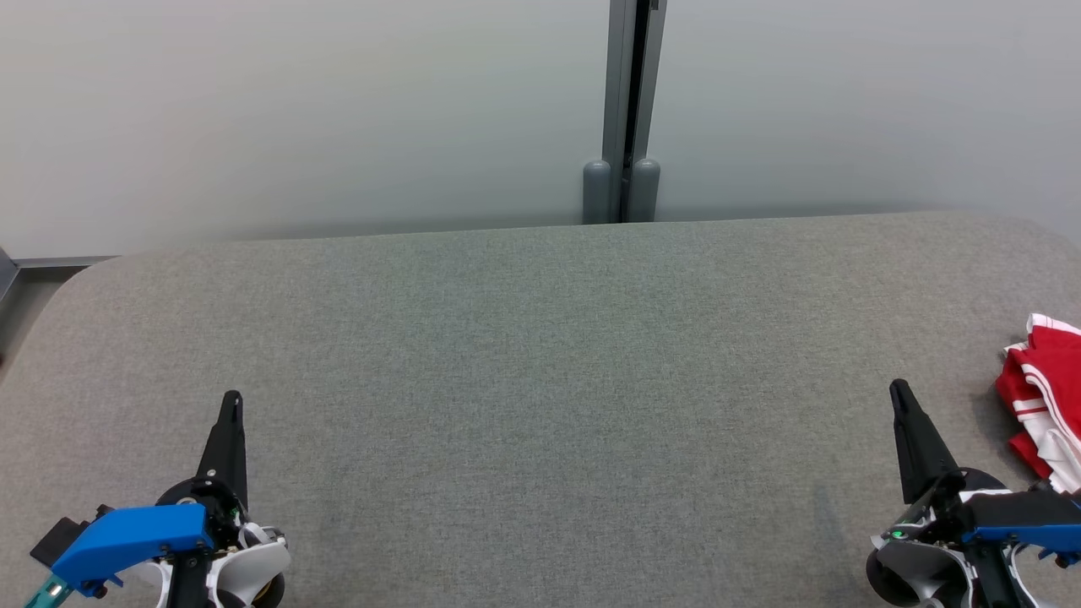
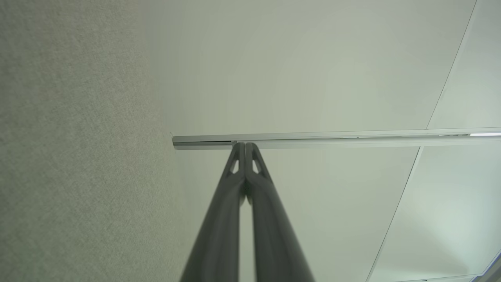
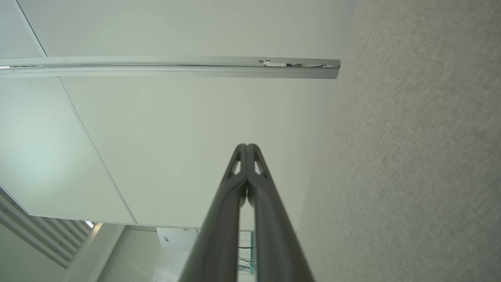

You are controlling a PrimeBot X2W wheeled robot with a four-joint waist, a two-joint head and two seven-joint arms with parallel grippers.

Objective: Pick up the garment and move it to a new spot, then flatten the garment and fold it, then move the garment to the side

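The red-and-white garment [image 1: 1045, 397] lies bunched at the right edge of the grey tabletop [image 1: 540, 363], partly cut off in the head view. The left jaws, near the front left corner, and the right jaws, near the front right corner just beside the cloth, are both clenched on nothing. A heap at the side fits a garment waiting to be lifted or one already set aside, though no neat fold shows. Any grasp would want parted jaws pinching a raised ridge.
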